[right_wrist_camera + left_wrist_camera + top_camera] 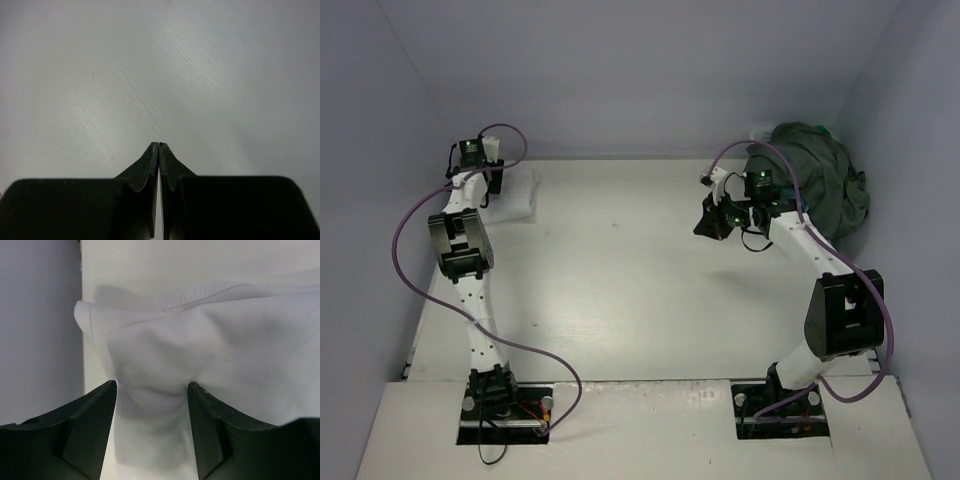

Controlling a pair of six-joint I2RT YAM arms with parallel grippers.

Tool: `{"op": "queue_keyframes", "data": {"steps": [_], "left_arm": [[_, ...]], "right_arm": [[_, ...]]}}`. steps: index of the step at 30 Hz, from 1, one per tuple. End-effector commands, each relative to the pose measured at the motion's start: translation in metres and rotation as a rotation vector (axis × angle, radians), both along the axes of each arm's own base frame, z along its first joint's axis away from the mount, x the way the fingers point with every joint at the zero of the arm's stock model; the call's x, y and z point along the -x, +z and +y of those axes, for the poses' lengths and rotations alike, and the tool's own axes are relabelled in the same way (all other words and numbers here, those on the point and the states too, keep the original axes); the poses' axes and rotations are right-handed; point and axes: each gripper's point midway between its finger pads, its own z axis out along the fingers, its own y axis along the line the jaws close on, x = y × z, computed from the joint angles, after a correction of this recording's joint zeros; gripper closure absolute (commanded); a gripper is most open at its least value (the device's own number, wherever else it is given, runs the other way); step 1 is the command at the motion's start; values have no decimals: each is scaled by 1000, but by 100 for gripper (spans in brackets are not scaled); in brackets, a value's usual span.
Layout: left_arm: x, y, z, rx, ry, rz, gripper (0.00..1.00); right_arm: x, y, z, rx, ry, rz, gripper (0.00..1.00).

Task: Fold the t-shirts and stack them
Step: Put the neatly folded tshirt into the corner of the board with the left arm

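The white t-shirt (210,340) lies folded on the table at the far left; it also shows in the top view (527,195). My left gripper (152,385) is open, its fingers down on either side of a raised fold of this shirt; in the top view it (496,184) is at the shirt's left edge. A dark olive-grey t-shirt (815,185) lies heaped at the far right, with a bit of bright green cloth (831,130) at its top. My right gripper (158,145) is shut and empty above bare table, left of that heap (712,222). The light blue shirt is not in view.
The grey walls stand close on the left, back and right. The table's left edge (82,340) runs just beside the white shirt. A small white piece (760,131) shows behind the dark heap. Purple cables loop off both arms.
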Motion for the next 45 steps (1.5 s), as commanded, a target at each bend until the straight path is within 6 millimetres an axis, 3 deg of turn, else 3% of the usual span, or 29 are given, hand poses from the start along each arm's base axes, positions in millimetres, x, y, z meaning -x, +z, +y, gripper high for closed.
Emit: {"op": "queue_keyframes", "data": {"steps": [1, 10, 12, 13, 15, 16, 20, 23, 34, 45], "left_arm": [[-12, 98, 7, -69, 18, -187, 46], [3, 184, -29, -27, -43, -302, 45], [9, 185, -39, 2, -67, -286, 45], [13, 195, -47, 16, -79, -298, 45], [23, 186, -61, 62, -113, -260, 45], [29, 193, -66, 79, -121, -265, 45], [44, 169, -95, 148, -182, -184, 45], [49, 148, -103, 160, -197, -138, 46], [40, 67, -90, 110, -168, -8, 46], [56, 15, -100, 180, -175, 109, 46]], "right_arm": [[-5, 12, 3, -19, 12, -46, 100], [-4, 15, 2, -20, 10, -54, 100], [-4, 16, 2, -20, 7, -56, 100], [-3, 16, 2, -20, 9, -55, 100], [-3, 19, 2, -22, 10, -61, 100], [-3, 18, 2, -24, 11, -59, 100], [-1, 21, 3, -31, 17, -63, 100], [0, 24, 4, -36, 20, -69, 100], [1, 22, 1, -41, 21, -62, 100], [-2, 17, 2, -37, 21, -51, 100]]}}
